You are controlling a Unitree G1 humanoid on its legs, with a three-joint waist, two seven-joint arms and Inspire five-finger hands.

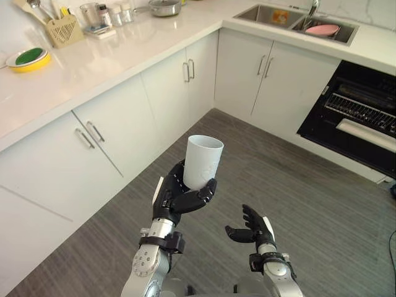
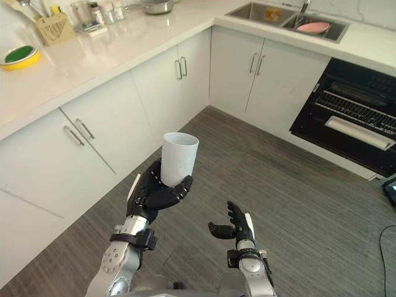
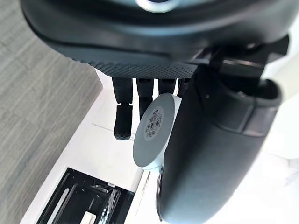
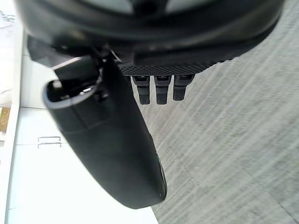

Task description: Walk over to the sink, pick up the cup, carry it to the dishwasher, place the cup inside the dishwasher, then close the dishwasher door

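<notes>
A barcode sticker (image 3: 153,123) sits on the underside of the cup (image 1: 203,159); its print is too small to read. The cup is white, upright and open end up, raised over the floor in the left hand (image 1: 181,197) at the middle of the head views. The fingers (image 3: 122,125) wrap one side of its lower part and the thumb (image 3: 210,144) presses the opposite side, so the base rests in the grasp while the rim stands clear above the hand. The right hand (image 1: 252,230) hangs just beside it toward 4 o'clock, loosely relaxed and holding nothing.

Grey plank floor (image 1: 297,185) lies open from the hands out to 1 and 2 o'clock. White cabinets (image 1: 62,167) edge it from 8 to 12 o'clock under a pale counter (image 1: 124,55). The dishwasher (image 1: 365,111) stands open at 2 o'clock, its rack showing. The sink (image 1: 272,13) is at 1 o'clock, well apart from the cup, with a pink dish (image 1: 322,29) in it. A yellow bowl (image 1: 28,59) sits at 10 o'clock.
</notes>
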